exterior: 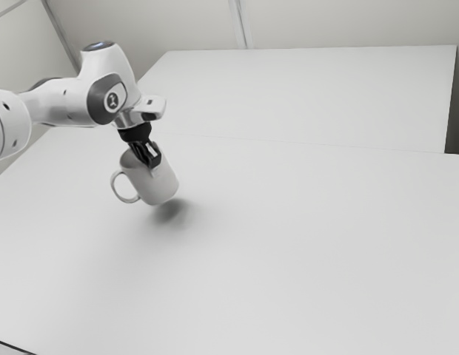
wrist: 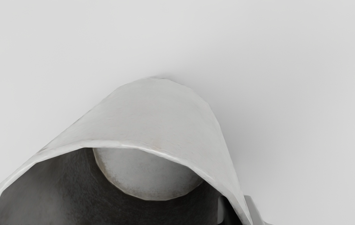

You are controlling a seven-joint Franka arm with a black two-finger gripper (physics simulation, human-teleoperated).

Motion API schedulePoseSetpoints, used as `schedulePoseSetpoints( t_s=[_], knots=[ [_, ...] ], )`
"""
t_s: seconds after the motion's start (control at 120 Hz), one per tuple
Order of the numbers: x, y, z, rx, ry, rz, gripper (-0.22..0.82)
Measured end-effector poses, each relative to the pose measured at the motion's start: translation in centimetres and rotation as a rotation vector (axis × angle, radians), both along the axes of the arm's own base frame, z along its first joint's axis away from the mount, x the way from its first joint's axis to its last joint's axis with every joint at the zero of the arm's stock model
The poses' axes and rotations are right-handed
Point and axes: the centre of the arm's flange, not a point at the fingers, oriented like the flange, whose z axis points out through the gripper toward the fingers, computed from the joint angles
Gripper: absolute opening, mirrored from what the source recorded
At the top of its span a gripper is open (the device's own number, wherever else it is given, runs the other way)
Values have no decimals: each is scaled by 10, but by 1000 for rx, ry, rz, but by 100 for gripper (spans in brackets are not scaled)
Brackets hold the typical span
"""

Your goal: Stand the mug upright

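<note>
Hanging at a tilt from the black two-finger gripper [exterior: 152, 161], the white cylindrical mug [exterior: 157, 186] is looking a bit risky to me. The claw is pinching the mug's wall near the rim: in the wrist view, one finger is sitting inside and the other is pressing from outside, so it's holding the mug, with just the wall's thickness between the fingers. The mug is floating just above the pale grey table [exterior: 289, 259], as far as I'm judging from the soft dark shadow [exterior: 170, 212] that's lying a little apart from its base.

What's worrying me: with the grip sitting at one spot near the rim, the weight is probably pulling on the base and could be swivelling the mug between the fingers. If it's going down at this slant, the base edge is going to be hitting first, and letting go then could be tipping it over, maybe onto its curved white handle [exterior: 114, 186].

As for direction, the mouth is pointing up and toward the exterior view's left, while the base is pointing down and toward its right. So the long axis is leaning off vertical, though it's running closer to upright than flat. The handle is sticking out toward the exterior view's left.
</note>
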Motion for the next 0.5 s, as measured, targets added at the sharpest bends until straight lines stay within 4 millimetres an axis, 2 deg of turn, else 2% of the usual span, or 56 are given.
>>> schedulePoseSetpoints(
  t_s=[0.142,0.267,0.308,0.4,0.5],
  knots=[
    [0,2,-36,48,-15,62,-18],
    [4,-4,-62,58,-14,104,-15],
    [4,-6,-66,59,-16,119,-9],
    [5,-10,-71,57,-24,150,11],
    [6,-11,-65,53,-44,186,29]
  ],
)
